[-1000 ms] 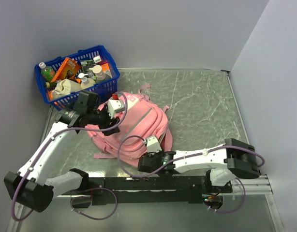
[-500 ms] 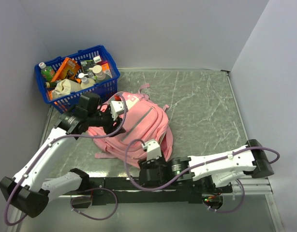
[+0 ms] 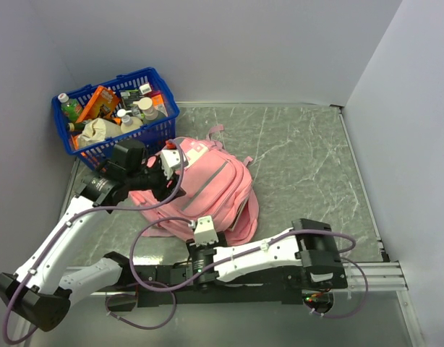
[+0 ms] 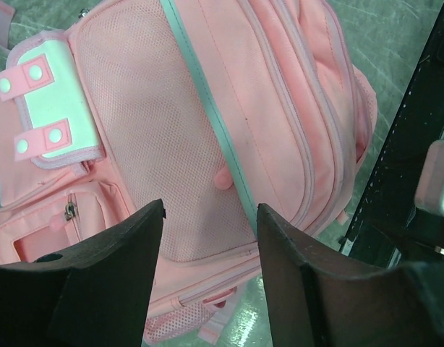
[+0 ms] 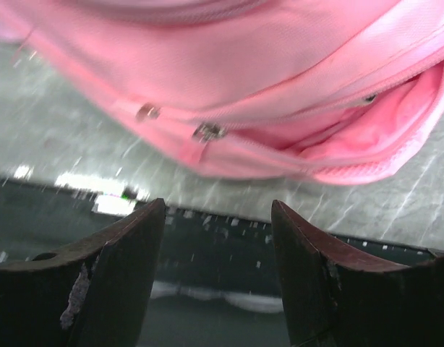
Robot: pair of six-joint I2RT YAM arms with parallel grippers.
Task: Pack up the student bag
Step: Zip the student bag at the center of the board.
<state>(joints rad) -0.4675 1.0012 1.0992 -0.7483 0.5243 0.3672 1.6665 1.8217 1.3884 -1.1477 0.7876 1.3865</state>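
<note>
The student bag [image 3: 211, 189] is a large pink backpack lying flat on the table, front side up, with a grey stripe and white patches. My left gripper [image 3: 163, 185] hovers open over its upper left part; the left wrist view shows the mesh front pocket [image 4: 157, 137] between my open, empty fingers [image 4: 211, 217]. My right gripper [image 3: 198, 253] is open and empty at the bag's near edge, over the black rail. The right wrist view shows the bag's lower edge [image 5: 244, 72], two metal zipper pulls [image 5: 206, 131] and a partly open zipper gap [image 5: 352, 130] above my gripper [image 5: 218, 213].
A blue plastic basket [image 3: 164, 123] full of bottles and packets stands at the back left, just behind the bag. The black mounting rail [image 3: 280, 273] runs along the near edge. Grey walls close the table at the left, back and right.
My right arm has moved slightly left along the near edge, its gripper now at about the middle of the bag's near side. My left gripper has shifted slightly over the bag's upper left.
</note>
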